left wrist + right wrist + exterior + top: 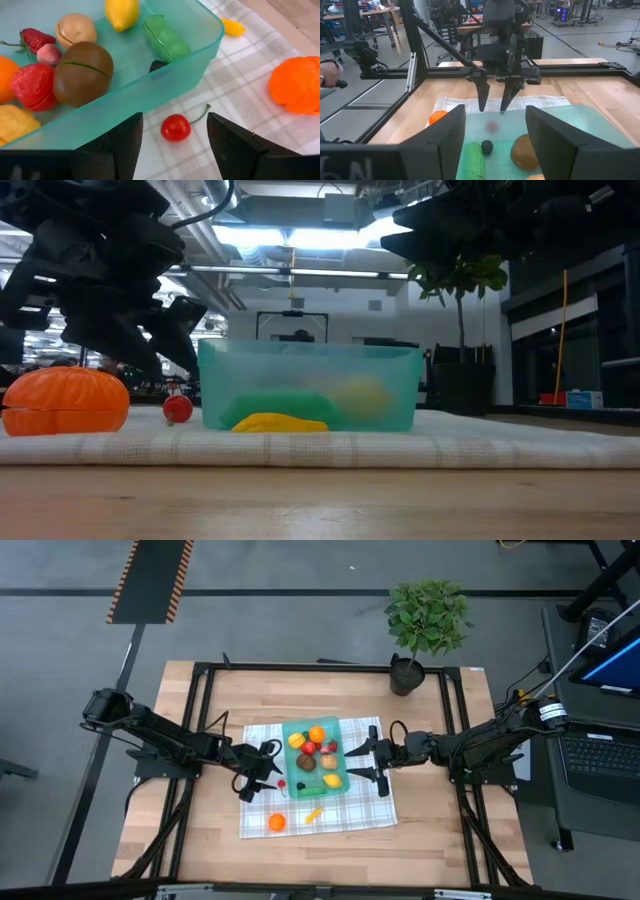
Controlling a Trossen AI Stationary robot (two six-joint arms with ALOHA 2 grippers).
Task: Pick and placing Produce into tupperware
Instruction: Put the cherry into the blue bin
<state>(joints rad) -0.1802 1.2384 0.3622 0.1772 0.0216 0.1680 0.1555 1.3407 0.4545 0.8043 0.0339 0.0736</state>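
I've got the left gripper (172,145) hanging with fingers apart around the little cherry (176,127) on the cloth (250,85), just outside the tupperware (315,756). Right gripper (380,764) waits beside the tupperware's right side, fingers spread too, nothing in them.

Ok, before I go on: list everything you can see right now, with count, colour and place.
Tupperware: one, teal, on the cloth.
Produce in it: several, among them brown, green, yellow, red strawberry.
Cherry: one, red, on cloth beside the tupperware.
Orange piece: one, cloth's front left.
Yellow piece: one, cloth front.
Cloth: one, white-grey check.
Potted plant: one, green, table's back.
Left gripper: open over the cherry.
Right gripper: open, at the tupperware's right.
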